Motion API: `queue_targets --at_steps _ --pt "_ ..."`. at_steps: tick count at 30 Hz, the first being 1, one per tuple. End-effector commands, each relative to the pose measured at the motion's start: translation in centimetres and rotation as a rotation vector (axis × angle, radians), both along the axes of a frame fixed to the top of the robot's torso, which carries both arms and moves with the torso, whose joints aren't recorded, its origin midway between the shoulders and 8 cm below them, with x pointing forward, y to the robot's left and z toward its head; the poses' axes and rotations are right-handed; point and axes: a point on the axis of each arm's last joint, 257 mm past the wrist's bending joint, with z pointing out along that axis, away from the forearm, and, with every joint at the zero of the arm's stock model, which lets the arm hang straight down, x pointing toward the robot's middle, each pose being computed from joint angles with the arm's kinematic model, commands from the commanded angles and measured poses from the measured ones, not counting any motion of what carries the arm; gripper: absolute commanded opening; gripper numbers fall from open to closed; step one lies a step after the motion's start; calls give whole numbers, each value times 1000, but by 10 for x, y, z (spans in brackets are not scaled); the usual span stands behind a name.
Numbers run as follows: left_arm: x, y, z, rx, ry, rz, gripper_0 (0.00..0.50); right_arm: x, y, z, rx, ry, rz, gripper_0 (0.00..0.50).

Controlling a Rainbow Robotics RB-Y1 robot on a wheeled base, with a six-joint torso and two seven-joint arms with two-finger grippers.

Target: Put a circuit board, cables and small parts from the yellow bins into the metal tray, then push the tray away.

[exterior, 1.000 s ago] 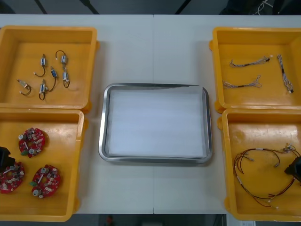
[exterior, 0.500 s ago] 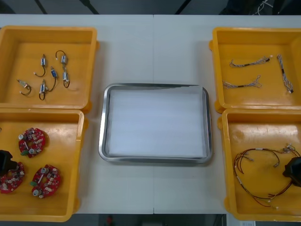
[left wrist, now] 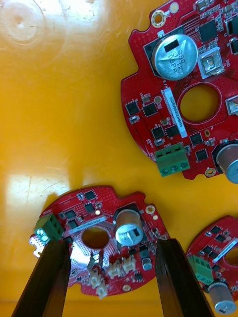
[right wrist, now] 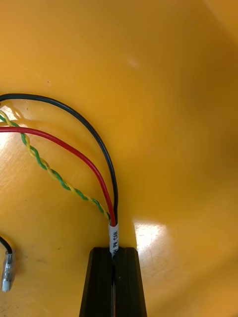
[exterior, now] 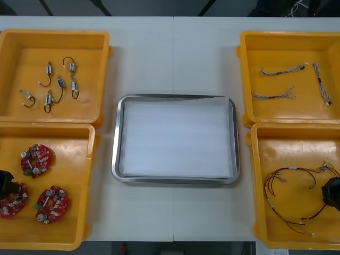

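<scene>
Circuit boards (exterior: 36, 160), three in all, lie in the near-left yellow bin (exterior: 69, 154). They are round and red, each with a centre hole, silver cans and a green terminal block. The left gripper (left wrist: 111, 245) is low in that bin, its fingers spread wide on either side of one board (left wrist: 99, 233). Six small metal parts (exterior: 60, 82) sit in the far-left bin (exterior: 21, 58), and three twisted cables (exterior: 273, 95) in the far-right bin (exterior: 265, 48). In the near-right bin (exterior: 276, 149) the right gripper (right wrist: 114, 253) is pinched on one red, black and yellow-green cable bundle (right wrist: 113, 237) at its white label. One metal tray (exterior: 118, 143), white inside, stands between the bins.
</scene>
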Motion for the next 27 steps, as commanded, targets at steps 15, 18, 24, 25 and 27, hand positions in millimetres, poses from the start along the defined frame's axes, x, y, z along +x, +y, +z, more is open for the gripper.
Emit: queue_targets --at_steps 15,18,24,25,27 --pt "-8 -7 -16 -35 11 21 500 6 -20 77 -160 -54 97 0" --pt "-6 -7 -16 -37 3 25 500 7 -22 90 -204 -61 117 0" --pt "-3 -7 -15 -43 -10 31 500 6 -15 112 -238 -54 170 0" --pt "-3 -8 -15 -44 -10 30 500 5 -14 113 -241 -53 178 0" --pt "-2 -7 -16 -48 -15 37 500 7 -8 123 -253 -52 208 0"
